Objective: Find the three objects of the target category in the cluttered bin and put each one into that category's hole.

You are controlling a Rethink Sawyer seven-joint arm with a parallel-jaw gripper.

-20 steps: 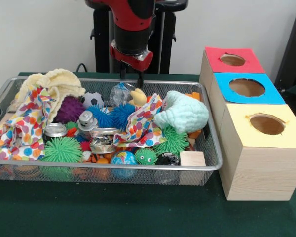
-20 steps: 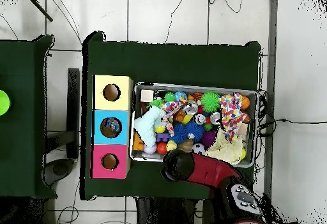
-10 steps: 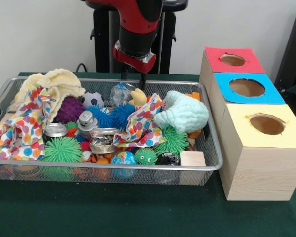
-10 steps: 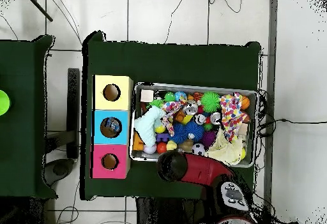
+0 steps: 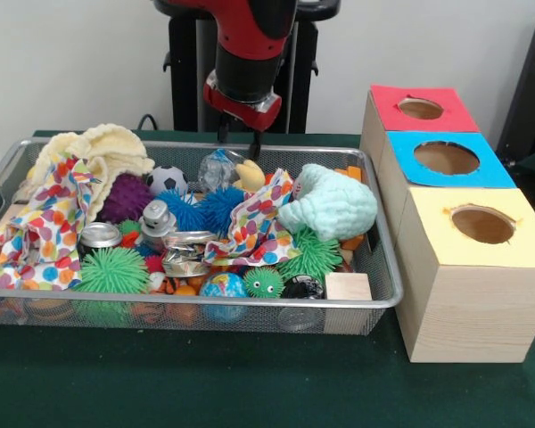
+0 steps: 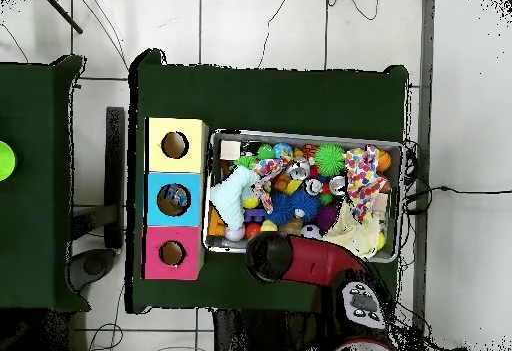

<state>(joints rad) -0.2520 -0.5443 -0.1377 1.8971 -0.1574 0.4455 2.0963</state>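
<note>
The wire mesh bin (image 5: 385,267) is full of clutter; it also shows in the overhead view (image 6: 402,182). One see-through wrinkly plastic piece (image 5: 216,169) lies at the bin's far side, beside a yellow toy. I cannot pick out the other two among the clutter. My gripper (image 5: 240,143) hangs just above and slightly right of that piece, open and empty. In the overhead view the red arm (image 6: 300,260) covers the gripper. The blue-topped box's hole (image 5: 446,158) is to the right of the bin, and shows in the overhead view (image 6: 173,199).
A red-topped box (image 5: 423,108) and a yellow-topped box (image 5: 481,223) flank the blue one. The bin holds spiky balls (image 5: 114,269), spotted cloths (image 5: 45,232), a pale teal knit (image 5: 332,203), silver cans (image 5: 100,235) and a wooden block (image 5: 349,287).
The arm has shifted slightly right over the bin's far edge. The gripper stays open and nothing in the bin has moved.
</note>
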